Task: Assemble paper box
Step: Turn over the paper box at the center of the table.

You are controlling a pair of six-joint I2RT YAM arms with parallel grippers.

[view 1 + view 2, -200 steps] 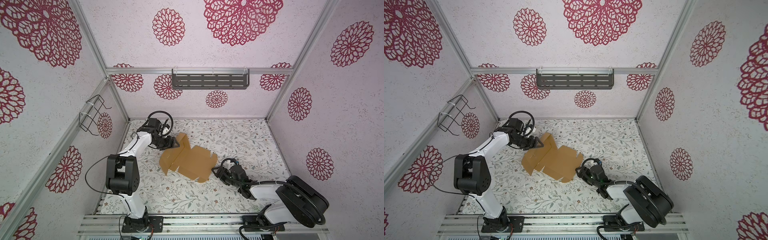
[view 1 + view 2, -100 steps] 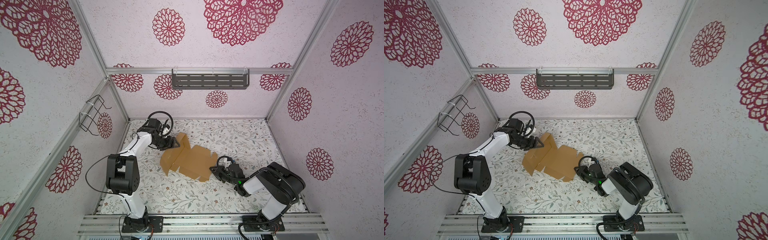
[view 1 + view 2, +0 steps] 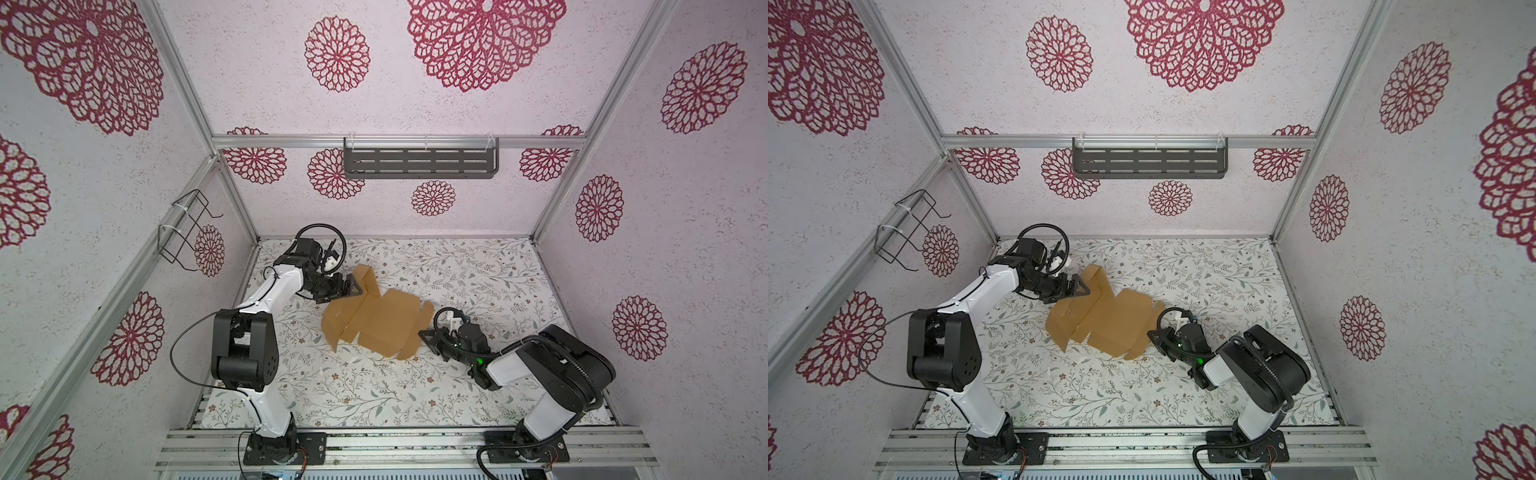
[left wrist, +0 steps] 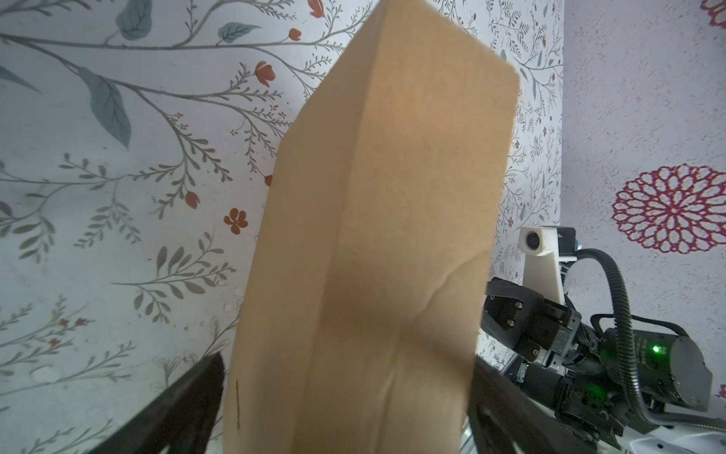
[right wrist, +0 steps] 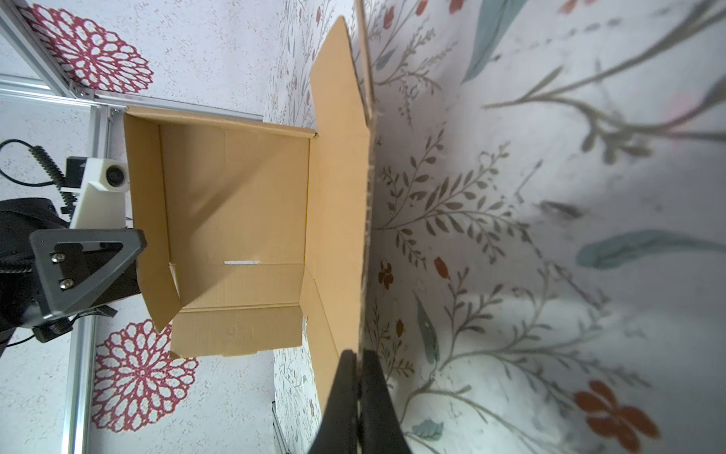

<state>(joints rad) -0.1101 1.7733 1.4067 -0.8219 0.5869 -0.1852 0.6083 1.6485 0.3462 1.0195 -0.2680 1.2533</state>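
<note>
Now right gripper [image 5: 358,355] clamps paper box [image 3: 384,322] edge; left gripper [image 3: 356,287] gapes around flap [image 4: 385,196].

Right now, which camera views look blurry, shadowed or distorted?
Left wrist view: the paper box flap looms close and soft, partly shadowed. Right wrist view: the box is fairly sharp, while the floral mat blurs close to the lens. Both top views: sharp, evenly lit.

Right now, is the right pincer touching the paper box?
Touching. The right wrist view shows the right pincer shut on the edge of the paper box, with the cardboard squeezed between its fingers.
</note>
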